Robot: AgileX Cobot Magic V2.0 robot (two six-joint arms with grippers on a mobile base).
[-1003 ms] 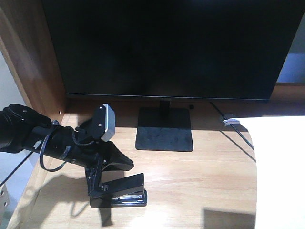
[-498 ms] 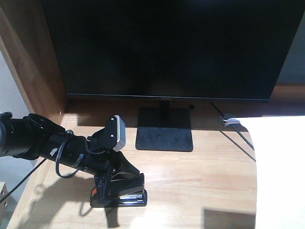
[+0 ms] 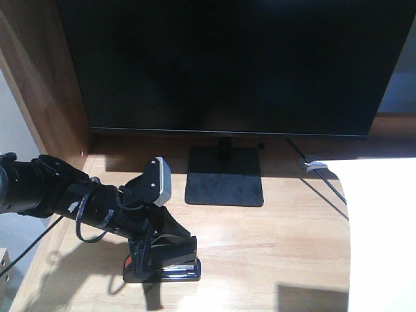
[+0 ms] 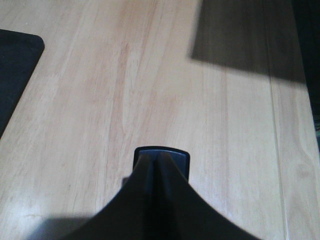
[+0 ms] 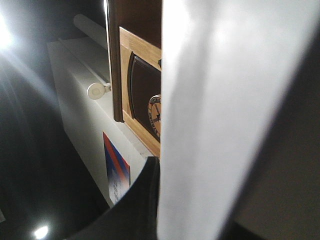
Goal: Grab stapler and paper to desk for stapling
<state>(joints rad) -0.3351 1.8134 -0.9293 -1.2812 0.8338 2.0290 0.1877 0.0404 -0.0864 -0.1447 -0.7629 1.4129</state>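
Front view: stapler point(image 3: 170, 261) lies on desk point(image 3: 273, 244), front-left of monitor stand point(image 3: 224, 177), long axis approx. parallel to stand's front edge. L gripper point(image 3: 146, 257) is resting shut on top of its right part. Paper point(image 3: 383, 234) is front-right of stand, well apart from stapler.

L wrist view: fingers point(image 4: 140, 195) are nearly together, stapler nose just beyond them.

R wrist view: R gripper point(image 5: 162, 172) is pinching the paper. Probably the sheet must travel left to the stapler's nose, so the R arm feeds it.
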